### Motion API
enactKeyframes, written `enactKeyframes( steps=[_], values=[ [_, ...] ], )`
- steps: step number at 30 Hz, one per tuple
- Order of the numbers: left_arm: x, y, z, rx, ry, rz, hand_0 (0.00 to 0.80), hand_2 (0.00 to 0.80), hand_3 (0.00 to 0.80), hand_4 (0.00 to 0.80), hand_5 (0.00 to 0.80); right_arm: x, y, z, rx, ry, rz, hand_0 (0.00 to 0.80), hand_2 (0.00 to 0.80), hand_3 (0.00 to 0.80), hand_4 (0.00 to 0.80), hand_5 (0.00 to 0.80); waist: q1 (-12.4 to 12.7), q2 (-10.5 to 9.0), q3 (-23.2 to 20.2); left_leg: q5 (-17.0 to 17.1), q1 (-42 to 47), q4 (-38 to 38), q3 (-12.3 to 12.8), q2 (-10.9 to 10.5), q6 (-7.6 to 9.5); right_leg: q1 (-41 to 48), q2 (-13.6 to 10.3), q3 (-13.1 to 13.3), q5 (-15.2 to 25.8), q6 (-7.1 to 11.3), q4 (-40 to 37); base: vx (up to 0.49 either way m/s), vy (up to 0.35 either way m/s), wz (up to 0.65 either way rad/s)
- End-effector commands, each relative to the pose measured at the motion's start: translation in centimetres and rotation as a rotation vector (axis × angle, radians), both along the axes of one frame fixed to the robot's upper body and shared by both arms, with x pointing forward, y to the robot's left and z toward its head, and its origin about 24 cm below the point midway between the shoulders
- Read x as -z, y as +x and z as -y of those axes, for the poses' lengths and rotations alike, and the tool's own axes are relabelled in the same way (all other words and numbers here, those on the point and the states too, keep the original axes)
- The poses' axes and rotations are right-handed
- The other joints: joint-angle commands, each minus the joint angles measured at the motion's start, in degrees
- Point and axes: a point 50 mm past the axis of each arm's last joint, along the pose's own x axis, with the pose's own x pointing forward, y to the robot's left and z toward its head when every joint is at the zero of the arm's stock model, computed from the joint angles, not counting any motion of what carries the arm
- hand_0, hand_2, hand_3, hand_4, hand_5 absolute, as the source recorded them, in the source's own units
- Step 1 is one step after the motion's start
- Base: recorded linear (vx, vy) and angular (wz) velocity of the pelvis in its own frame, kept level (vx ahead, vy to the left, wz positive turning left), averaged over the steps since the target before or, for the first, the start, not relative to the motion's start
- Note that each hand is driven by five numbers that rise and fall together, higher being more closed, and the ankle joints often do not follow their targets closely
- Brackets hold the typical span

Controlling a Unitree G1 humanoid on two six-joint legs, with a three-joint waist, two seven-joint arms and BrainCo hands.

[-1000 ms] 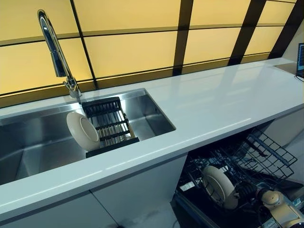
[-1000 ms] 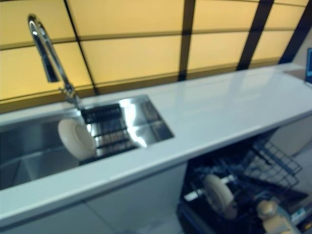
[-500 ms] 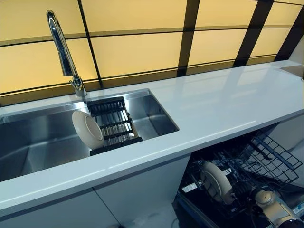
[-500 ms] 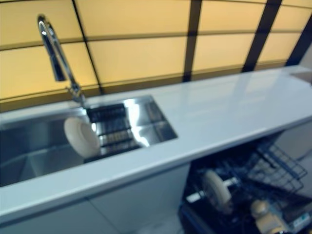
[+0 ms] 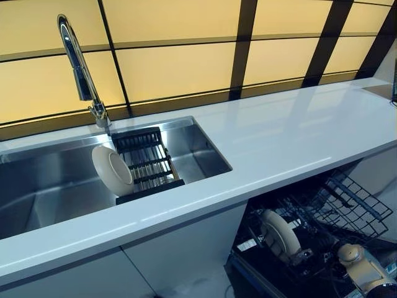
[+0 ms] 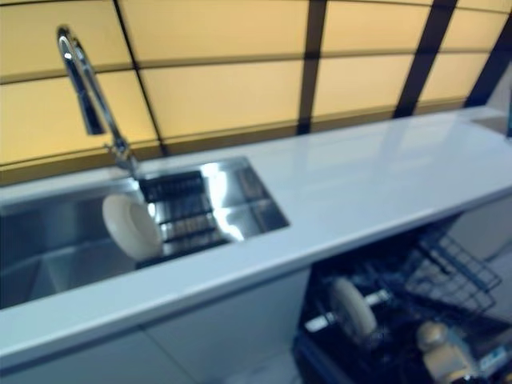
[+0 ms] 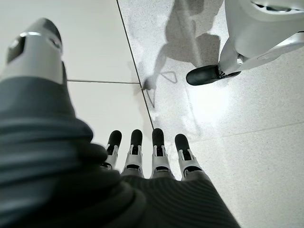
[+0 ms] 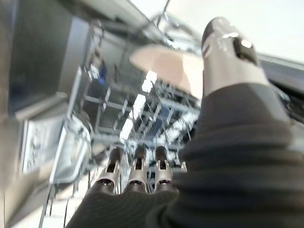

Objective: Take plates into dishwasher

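Silver right hand [image 8: 156, 190] fingers straight, empty, over dishwasher rack [image 5: 347, 208] | left hand [image 7: 147, 175] relaxed

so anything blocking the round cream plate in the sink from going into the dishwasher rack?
Nothing visible. The round cream plate leans on the black drying rack in the steel sink; the open dishwasher's black wire rack has one cream plate already in it, with free slots beside.

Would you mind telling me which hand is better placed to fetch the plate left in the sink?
Probably the left. The plate leans on the sink rack at the robot's left. The left hand hangs empty, fingers straight; the right hand, also open, is down by the dishwasher rack.
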Motion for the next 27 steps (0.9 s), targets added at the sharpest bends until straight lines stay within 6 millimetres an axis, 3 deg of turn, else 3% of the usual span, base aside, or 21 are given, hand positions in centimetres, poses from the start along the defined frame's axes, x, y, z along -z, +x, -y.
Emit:
enactKeyframes(
  steps=[1, 11, 18, 22, 27],
  values=[
    [-1.0, 1.6, -1.5, -0.013, 0.055, 0.04, 0.0, 0.0, 0.0, 0.0, 0.0, -4.0, 1.6, 1.1, -0.015, -0.079, 0.07, 0.0, 0.0, 0.0, 0.0, 0.0, -0.6, -4.39, -0.6, -0.5, -0.4, -0.1, 2.1, -2.8, 3.21, 1.6, -0.3, 4.0, 0.0, 5.1, 0.1, 0.013, 0.008, -0.05],
    [-1.5, 1.3, -3.0, -0.043, 0.076, 0.036, 0.0, 0.0, 0.0, 0.0, 0.0, -12.1, 1.2, 6.5, 0.119, -0.079, 0.158, 0.0, 0.0, 0.0, 0.0, 0.0, -2.2, -6.02, -1.7, -0.5, 0.0, -0.1, 3.0, -2.4, 2.73, 1.8, 0.3, 4.6, 0.1, 4.97, 0.0, 0.013, 0.0, -0.08],
    [-1.0, 0.5, -2.8, -0.034, 0.066, 0.024, 0.0, 0.0, 0.0, 0.0, 0.0, -18.6, 0.1, 10.9, 0.318, -0.144, 0.29, 0.0, 0.0, 0.0, 0.0, 0.0, -1.5, -7.08, -2.5, -0.3, -0.2, -0.1, 2.7, -2.4, 2.62, 1.9, 0.7, 4.3, 0.2, 4.76, 0.0, 0.0, -0.003, -0.02],
    [-0.7, -0.1, -2.6, -0.016, 0.074, 0.006, 0.0, 0.0, 0.0, 0.0, 0.0, -21.3, -0.8, 12.4, 0.397, -0.209, 0.31, 0.0, 0.0, 0.0, 0.0, 0.0, -0.5, -7.65, -2.7, -0.4, -0.3, -0.1, 2.3, -2.5, 2.66, 2.1, 0.7, 3.9, 0.1, 4.82, 0.0, 0.0, 0.0, 0.0],
    [-0.6, -0.5, -2.7, -0.009, 0.095, -0.006, 0.0, 0.0, 0.0, 0.0, 0.0, -25.7, 0.1, 12.4, 0.422, -0.271, 0.453, 0.0, 0.0, 0.0, 0.0, 0.0, 1.2, -8.43, -3.0, -0.2, -0.5, -0.1, 1.5, -2.4, 2.49, 2.4, 0.6, 3.2, 0.1, 4.82, 0.0, 0.0, 0.0, 0.0]
  ],
)
